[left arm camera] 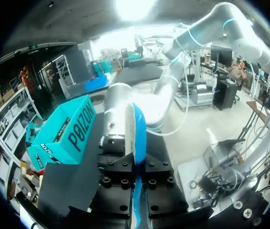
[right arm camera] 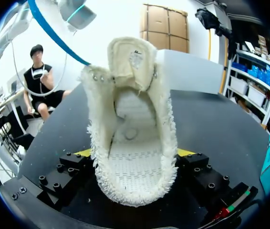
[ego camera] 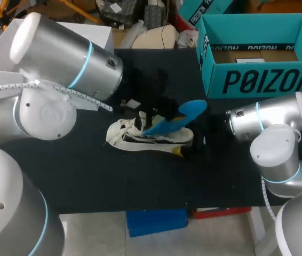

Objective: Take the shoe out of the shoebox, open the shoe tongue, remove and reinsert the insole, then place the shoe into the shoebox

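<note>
A cream knit shoe (ego camera: 140,136) stands upright in the middle of the black table. My right gripper (ego camera: 192,145) comes in from the right and is shut on the shoe's heel end. In the right wrist view the shoe (right arm camera: 132,143) fills the space between the fingers, with its tongue folded back and the inside bare. My left gripper (ego camera: 152,118) hangs just above the shoe and is shut on a blue insole (ego camera: 182,114). The insole (left arm camera: 139,136) sticks out from between the left gripper's (left arm camera: 139,191) fingers. It also shows as a blue strip, the insole (right arm camera: 54,33), beyond the shoe.
The open teal shoebox (ego camera: 263,80) stands at the table's back right, also seen as the shoebox (left arm camera: 66,133) in the left wrist view. A white box (ego camera: 87,29) sits at the back left. A small white tag (ego camera: 132,104) is on my left gripper.
</note>
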### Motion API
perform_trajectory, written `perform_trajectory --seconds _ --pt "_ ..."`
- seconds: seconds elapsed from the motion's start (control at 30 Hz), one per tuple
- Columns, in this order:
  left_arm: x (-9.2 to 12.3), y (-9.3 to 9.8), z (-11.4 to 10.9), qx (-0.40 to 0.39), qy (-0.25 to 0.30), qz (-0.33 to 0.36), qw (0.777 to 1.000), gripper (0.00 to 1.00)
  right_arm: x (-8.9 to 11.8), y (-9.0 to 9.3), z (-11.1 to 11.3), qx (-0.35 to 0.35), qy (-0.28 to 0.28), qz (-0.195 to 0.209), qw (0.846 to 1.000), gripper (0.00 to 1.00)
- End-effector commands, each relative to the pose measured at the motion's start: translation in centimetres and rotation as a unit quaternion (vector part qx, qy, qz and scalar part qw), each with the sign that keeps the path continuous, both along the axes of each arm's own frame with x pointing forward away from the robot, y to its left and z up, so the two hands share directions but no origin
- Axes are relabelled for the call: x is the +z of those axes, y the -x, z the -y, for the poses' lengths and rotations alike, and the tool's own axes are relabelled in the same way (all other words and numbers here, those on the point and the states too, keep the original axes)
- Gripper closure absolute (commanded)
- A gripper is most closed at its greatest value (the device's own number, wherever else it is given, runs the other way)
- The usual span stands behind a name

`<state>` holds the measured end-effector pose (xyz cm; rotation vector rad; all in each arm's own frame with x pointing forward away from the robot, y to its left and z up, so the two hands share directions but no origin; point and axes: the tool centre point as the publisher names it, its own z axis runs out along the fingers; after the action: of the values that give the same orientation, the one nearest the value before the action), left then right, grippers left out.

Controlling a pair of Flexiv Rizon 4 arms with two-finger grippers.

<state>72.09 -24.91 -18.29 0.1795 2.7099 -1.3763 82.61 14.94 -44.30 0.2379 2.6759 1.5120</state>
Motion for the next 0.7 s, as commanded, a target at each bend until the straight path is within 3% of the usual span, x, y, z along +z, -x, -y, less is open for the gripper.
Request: perform_trajectory --seconds 0.03,0.13,0.7 --pt "7.1 1.3 -6.8 0.0 0.025 -0.008 1.0 1.0 -0.5 0.1 0.0 0.0 0.001 -0.001 1.0 1.0" --pt "9.3 1.5 -7.9 -0.009 0.053 -0.021 0.998 1.0 -0.5 0.1 0.0 0.0 0.001 -0.001 1.0 1.0" --pt "9.3 1.5 -7.9 -0.009 0.053 -0.021 0.998 1.0 -0.5 0.1 0.0 0.0 0.001 -0.001 1.0 1.0"
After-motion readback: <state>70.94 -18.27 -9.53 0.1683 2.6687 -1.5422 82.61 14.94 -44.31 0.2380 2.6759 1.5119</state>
